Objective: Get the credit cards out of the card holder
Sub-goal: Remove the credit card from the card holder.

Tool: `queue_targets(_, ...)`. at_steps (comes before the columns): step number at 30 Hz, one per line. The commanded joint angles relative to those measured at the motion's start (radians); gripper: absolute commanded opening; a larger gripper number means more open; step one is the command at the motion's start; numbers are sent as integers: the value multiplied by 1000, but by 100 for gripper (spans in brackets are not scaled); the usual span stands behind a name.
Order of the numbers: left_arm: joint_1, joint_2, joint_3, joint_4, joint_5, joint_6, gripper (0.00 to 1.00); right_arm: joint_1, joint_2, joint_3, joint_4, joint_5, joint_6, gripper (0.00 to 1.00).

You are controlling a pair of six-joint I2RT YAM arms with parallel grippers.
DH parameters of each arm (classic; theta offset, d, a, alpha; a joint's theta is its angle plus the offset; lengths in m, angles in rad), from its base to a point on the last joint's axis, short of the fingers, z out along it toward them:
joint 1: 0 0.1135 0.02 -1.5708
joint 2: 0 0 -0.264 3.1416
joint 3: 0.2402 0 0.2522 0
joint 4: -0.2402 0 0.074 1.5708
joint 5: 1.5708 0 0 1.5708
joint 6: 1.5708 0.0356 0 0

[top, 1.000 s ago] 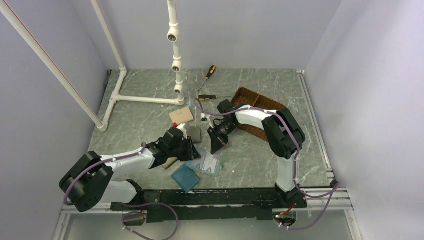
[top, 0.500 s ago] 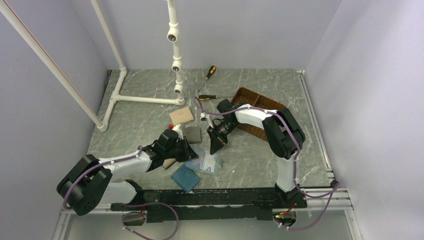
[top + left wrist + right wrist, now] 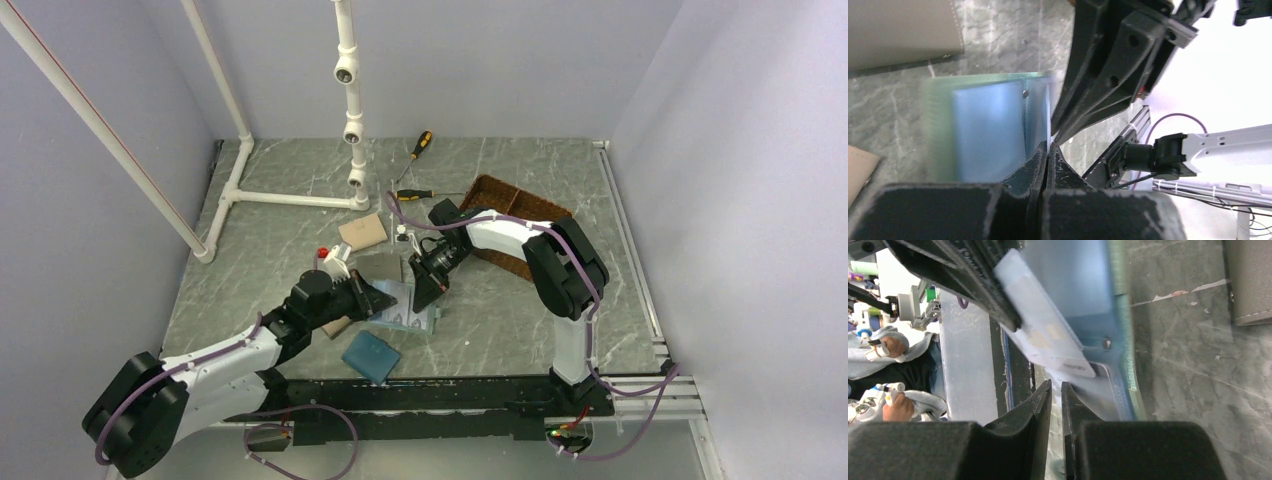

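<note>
The sage-green card holder (image 3: 415, 318) is held open above the table, its pale blue-green inside up; it also shows in the left wrist view (image 3: 988, 130) and the right wrist view (image 3: 1078, 280). My left gripper (image 3: 383, 300) (image 3: 1049, 146) is shut on a pale whitish credit card (image 3: 1043, 335), which is tilted and partly out of a pocket; it appears edge-on in the left wrist view (image 3: 1050, 131). My right gripper (image 3: 424, 296) (image 3: 1056, 386) is slightly open, tips on the holder's right side. The black and orange-tan cards are hidden.
A dark blue wallet (image 3: 371, 355) lies near the front edge. A tan wallet (image 3: 362, 231) and a grey-brown wallet (image 3: 385, 268) (image 3: 898, 30) lie behind the holder. A woven basket (image 3: 520, 215) is at the right; two screwdrivers (image 3: 413, 194) and a white pipe frame (image 3: 290, 198) are behind.
My left arm has risen with its gripper shut on the card. The card holder and my right gripper have shifted slightly left.
</note>
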State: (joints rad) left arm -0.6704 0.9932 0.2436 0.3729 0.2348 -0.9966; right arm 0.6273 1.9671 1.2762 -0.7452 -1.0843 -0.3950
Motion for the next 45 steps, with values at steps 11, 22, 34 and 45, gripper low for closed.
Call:
queue_targets(11, 3, -90, -38, 175, -8, -42, 0, -17, -73, 5, 33, -197, 36, 42)
queue_targets(22, 3, -137, -38, 219, 12, -44, 0, -24, -88, -36, 170, -268, 203, 44)
queue_targets(34, 4, -79, -40, 289, 33, -52, 0, -43, -96, -73, 277, -337, 320, 8)
queue_targets(45, 4, -196, -72, 145, -14, -42, 23, -49, -70, -25, 119, -274, 153, 0)
